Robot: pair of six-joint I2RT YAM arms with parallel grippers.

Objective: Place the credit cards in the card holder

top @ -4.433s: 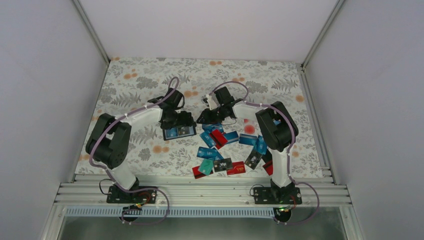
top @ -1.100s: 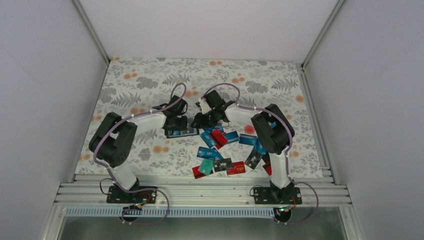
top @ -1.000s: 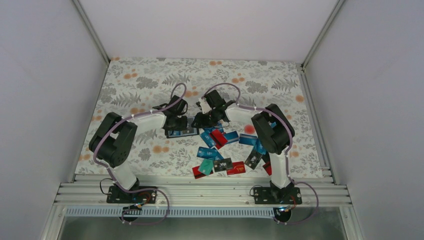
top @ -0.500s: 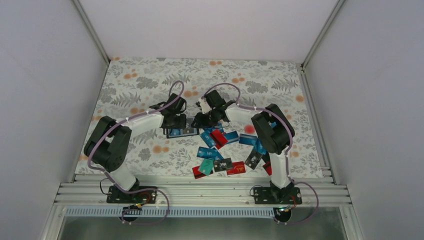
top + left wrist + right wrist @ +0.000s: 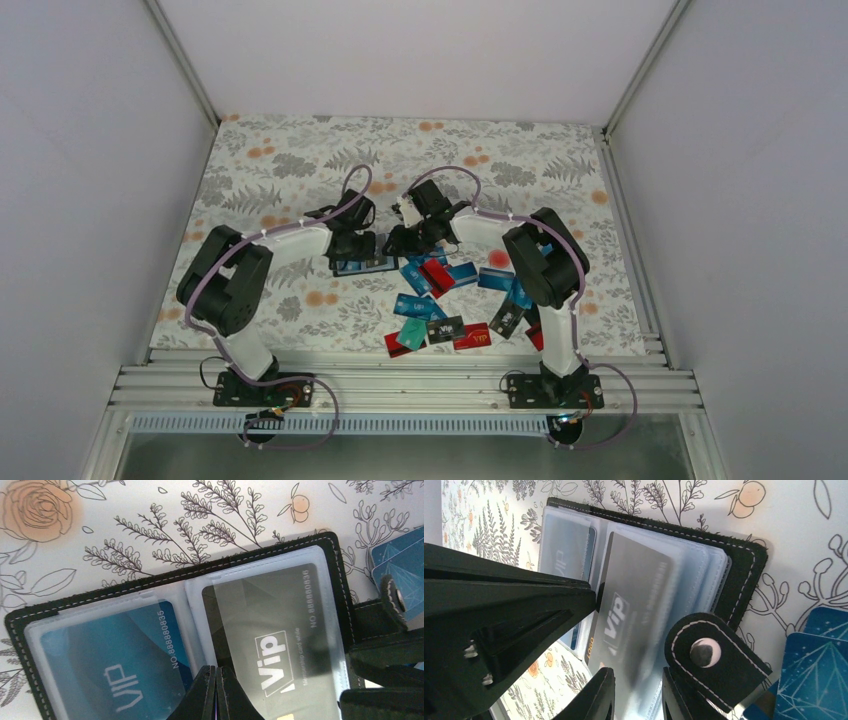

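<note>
My left gripper (image 5: 216, 692), shut tight on nothing, sits at the fold of the open card holder (image 5: 280, 555) mid-frame, while my right gripper (image 5: 634, 695) sits slightly open by the black VIP card (image 5: 634, 595), its long axis running up-frame into the holder's right sleeve, seemingly part-way in.

Floral-patterned surface (image 5: 280, 160) carried the open card holder (image 5: 365, 265) near its centre; loose credit cards (image 5: 436, 276), blue, red, teal and black, lay scattered beside it toward the near edge.

The left hand (image 5: 216, 690) is pinched shut; the right hand (image 5: 636, 695) has jaws slightly apart.
</note>
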